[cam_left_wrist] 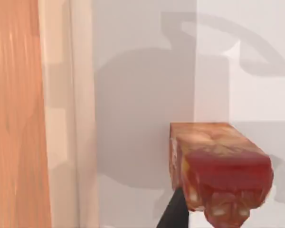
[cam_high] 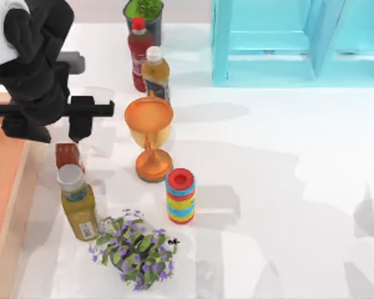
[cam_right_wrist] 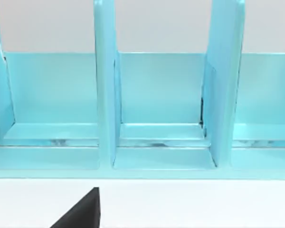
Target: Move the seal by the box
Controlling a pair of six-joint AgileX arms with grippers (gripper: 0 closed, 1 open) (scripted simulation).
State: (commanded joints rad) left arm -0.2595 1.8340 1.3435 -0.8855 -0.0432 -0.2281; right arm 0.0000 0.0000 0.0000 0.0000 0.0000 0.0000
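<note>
**Mia:** Where is the seal (cam_high: 67, 154)?

**Ben:** It sits on the white table (cam_high: 274, 187), near the table's left side. It is a small red-brown stone block. The box (cam_high: 3, 205) is just beside it, on its left. The box is big, made of light orange wood, and runs along the left edge.

**Mia:** Do they touch?

**Ben:** No. In the left wrist view there is a strip of table between the seal (cam_left_wrist: 218, 166) and the box wall (cam_left_wrist: 19, 114).

**Mia:** What is the left arm doing?

**Ben:** The left gripper (cam_high: 75, 134) hangs right over the seal. One dark finger (cam_left_wrist: 173, 211) is against the side of the seal.

**Mia:** Is the claw holding it?

**Ben:** I cannot tell. Only that one finger shows, so it may be gripping or just touching.

**Mia:** What else is near?

**Ben:** A yellow bottle with a gray cap (cam_high: 76, 202) stands just in front of the seal. A purple flower plant (cam_high: 136, 249) is by that bottle. An orange goblet (cam_high: 150, 137) stands to the right of the seal, and a stack of colored rings (cam_high: 181, 195) is past that.

**Mia:** And the right arm?

**Ben:** The right wrist view looks at the turquoise cabinet (cam_right_wrist: 161, 95), with a dark bit of the right gripper (cam_right_wrist: 80, 211) low down. I cannot tell if it is open.
</note>
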